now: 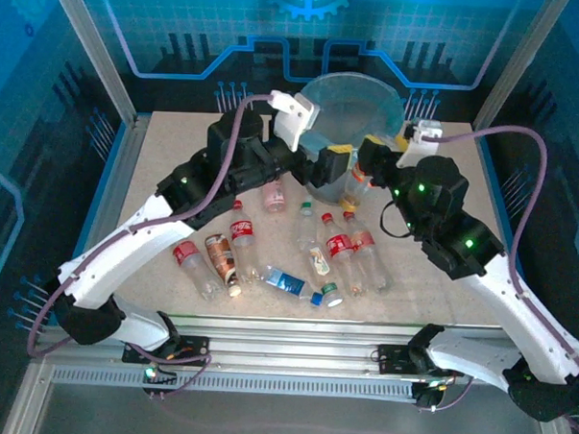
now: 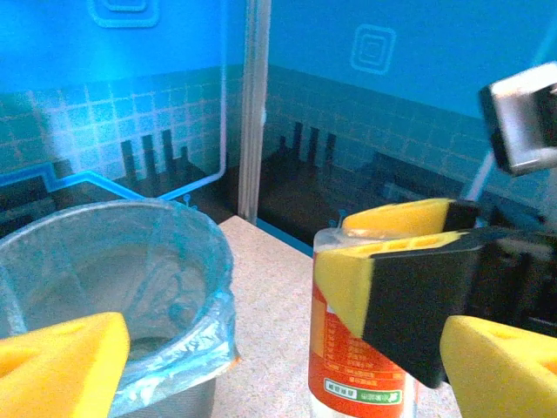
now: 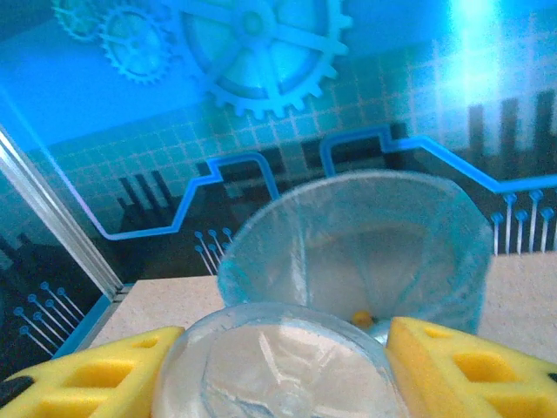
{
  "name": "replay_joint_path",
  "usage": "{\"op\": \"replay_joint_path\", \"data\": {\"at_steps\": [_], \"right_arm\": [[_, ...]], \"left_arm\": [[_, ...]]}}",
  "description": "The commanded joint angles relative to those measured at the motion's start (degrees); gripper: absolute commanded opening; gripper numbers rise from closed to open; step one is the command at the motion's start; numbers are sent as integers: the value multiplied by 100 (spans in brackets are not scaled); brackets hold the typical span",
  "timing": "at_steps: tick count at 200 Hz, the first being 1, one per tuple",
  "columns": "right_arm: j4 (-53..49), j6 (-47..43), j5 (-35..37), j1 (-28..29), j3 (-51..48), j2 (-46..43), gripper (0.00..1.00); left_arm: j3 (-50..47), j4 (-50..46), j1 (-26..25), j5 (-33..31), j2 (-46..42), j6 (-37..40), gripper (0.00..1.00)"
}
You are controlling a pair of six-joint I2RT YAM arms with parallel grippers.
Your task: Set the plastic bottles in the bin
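Note:
My right gripper (image 1: 371, 166) is shut on a clear plastic bottle (image 1: 356, 186) with an orange label, held just in front of the bin (image 1: 352, 97). In the right wrist view the yellow fingers (image 3: 87, 374) clamp the bottle's clear base (image 3: 287, 344), and the blue-lined bin (image 3: 357, 235) stands beyond. My left gripper (image 1: 334, 164) is open right beside that bottle. In the left wrist view its pads (image 2: 61, 361) stand wide apart, with the bin (image 2: 113, 279) at left and the orange-labelled bottle (image 2: 357, 348) at right, the right gripper's finger (image 2: 418, 296) pressed on it.
Several more plastic bottles lie on the table (image 1: 431, 281) in front of the arms, among them a red-capped one (image 1: 241, 232), a brown-labelled one (image 1: 222, 260), a blue-labelled one (image 1: 289, 282) and a red-labelled one (image 1: 338, 240). Frame posts and blue walls close off the back.

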Motion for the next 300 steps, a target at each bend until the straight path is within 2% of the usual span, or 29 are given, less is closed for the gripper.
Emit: {"op": "replay_joint_path", "data": {"at_steps": [1,58,93,147,179,209,237,276,300], "right_arm": [[108,-594,203,141,602,410,51],[-196,-1288,7,129,2324,2036,52],[-221,-1350,-17,-99,3056,2876,52],[-1452,-1465,-318,-572,5512,4547,52],[-1869,-1587,-445,-774,6416,5251,53],[-1961,-1440,-544,-1027,6390,5525,53],[-1001,-1671,-994,-1275,5480,5621,52],[-723,-1628,-1420,-1394,5190,5945,54],[-329,-1464,-1715,-1398,4831,5974,54]], "left_arm": [[-92,145,262,-118,-187,-254,93],[-100,226,1065,36,-173,-884,93],[-454,563,1583,462,-243,-1483,93],[-499,561,2108,502,23,-2108,93],[-470,638,2254,480,257,-2174,93],[-285,527,2315,540,529,-2108,93],[-348,577,2319,673,786,-2130,92],[-658,799,2318,906,988,-2493,90],[-677,766,2304,980,1091,-2352,89]]}}
